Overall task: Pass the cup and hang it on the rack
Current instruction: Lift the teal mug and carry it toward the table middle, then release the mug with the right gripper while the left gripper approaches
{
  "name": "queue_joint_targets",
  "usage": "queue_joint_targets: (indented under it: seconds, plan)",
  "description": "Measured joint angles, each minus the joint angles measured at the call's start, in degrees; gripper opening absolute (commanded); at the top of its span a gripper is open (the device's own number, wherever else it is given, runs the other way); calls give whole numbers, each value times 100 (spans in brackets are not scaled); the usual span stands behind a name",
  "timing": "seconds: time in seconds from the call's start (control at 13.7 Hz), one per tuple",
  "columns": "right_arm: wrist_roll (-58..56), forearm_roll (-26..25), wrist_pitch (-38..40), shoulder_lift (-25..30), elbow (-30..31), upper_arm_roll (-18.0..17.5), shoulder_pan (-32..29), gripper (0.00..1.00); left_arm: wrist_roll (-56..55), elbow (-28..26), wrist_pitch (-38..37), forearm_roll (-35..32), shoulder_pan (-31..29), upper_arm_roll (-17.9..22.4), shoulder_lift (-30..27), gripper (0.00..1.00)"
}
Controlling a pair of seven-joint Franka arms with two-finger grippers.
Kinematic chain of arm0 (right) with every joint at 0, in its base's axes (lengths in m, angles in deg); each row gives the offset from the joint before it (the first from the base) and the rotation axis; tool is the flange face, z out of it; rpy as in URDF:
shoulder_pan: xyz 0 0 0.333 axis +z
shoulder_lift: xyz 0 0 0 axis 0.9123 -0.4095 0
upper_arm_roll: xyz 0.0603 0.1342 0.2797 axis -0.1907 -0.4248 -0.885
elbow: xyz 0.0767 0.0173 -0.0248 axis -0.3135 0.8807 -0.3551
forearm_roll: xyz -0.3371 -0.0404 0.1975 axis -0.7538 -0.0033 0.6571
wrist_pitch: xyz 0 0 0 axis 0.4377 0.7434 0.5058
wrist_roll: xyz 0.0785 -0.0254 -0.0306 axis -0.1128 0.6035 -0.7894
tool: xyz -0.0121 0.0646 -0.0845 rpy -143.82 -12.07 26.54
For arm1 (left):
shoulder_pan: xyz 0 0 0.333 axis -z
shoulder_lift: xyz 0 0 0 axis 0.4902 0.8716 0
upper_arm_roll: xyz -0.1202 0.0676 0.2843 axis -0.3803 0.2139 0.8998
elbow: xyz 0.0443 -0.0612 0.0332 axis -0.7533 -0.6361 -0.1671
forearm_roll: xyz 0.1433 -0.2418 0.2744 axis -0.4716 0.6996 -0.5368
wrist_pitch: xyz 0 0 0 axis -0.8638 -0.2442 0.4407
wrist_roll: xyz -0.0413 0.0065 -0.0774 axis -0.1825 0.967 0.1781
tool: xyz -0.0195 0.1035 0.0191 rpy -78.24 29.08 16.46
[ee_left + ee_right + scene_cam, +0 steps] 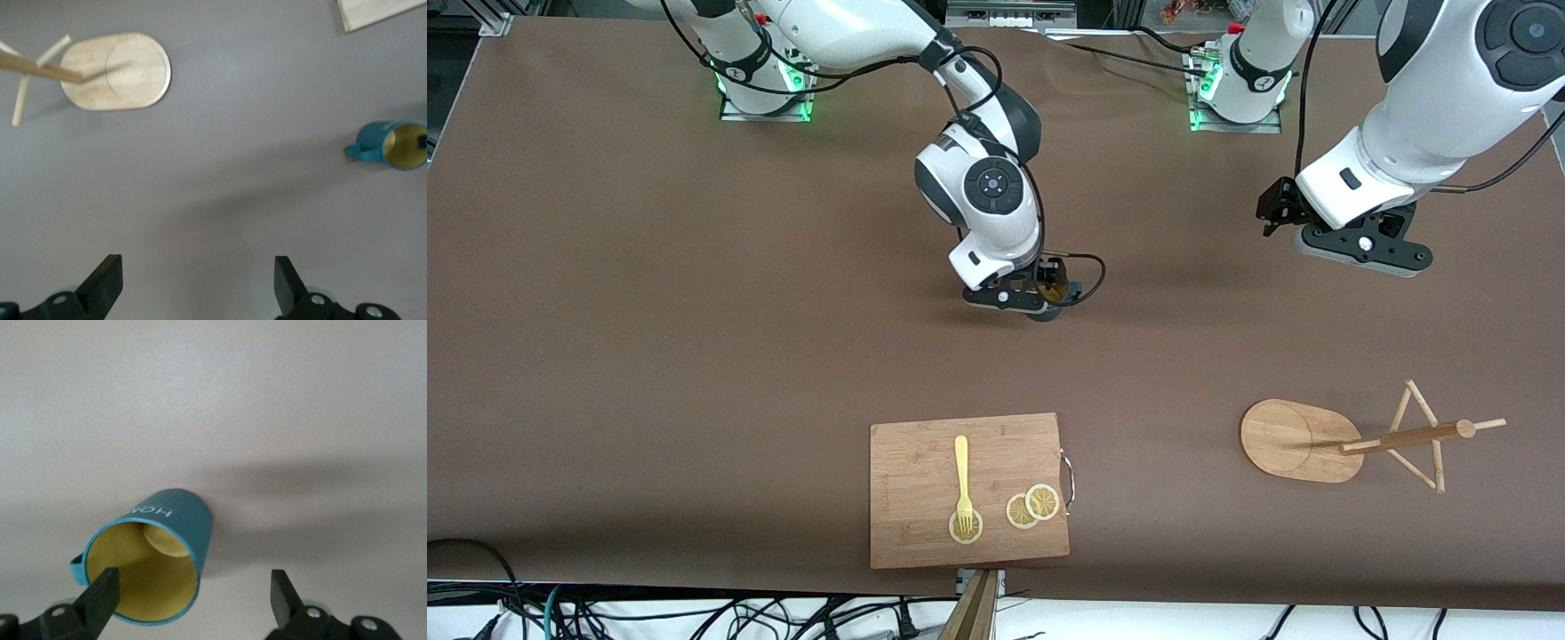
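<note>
Cup (157, 570) set down, clear of right gripper (193, 597) fingers spread wide, gripping nothing; left gripper (199, 283), equally wide and empty, must come fetch it for the rack (1303, 440).

Even overhead light, bright. Soft arm shadows on table (694, 311). Front view sharp. Both wrist views washed out, pale, slightly blurred; rack (117, 72) soft.
</note>
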Motion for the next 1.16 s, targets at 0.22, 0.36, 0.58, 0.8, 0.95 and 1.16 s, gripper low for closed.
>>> queue_joint_targets:
  seconds: [0.22, 0.36, 0.58, 0.8, 0.95, 1.16]
  plan:
    - [-581, 0, 429, 123, -210, 33, -288, 100, -2, 0, -399, 77, 26, -1, 52, 100]
    - [-1112, 0, 685, 332, -261, 42, -604, 100, 55, -1, -518, 578, -13, 22, 118, 100]
    - [-2073, -2, 1308, 659, -276, 55, -1090, 100, 955, -4, -648, 1356, -283, 60, 389, 100]
    - [-3009, -8, 1811, 989, -287, 179, -1625, 100, 2137, -210, -531, 1617, -342, 65, 644, 100]
    - [-3727, -9, 2083, 1222, -291, 544, -1846, 100, 3321, -725, 31, 2156, -370, 63, 708, 100]
    - [-4417, -8, 2490, 1485, -293, 1265, -1907, 100, 5161, -1615, 1185, 2998, -433, 62, 760, 100]
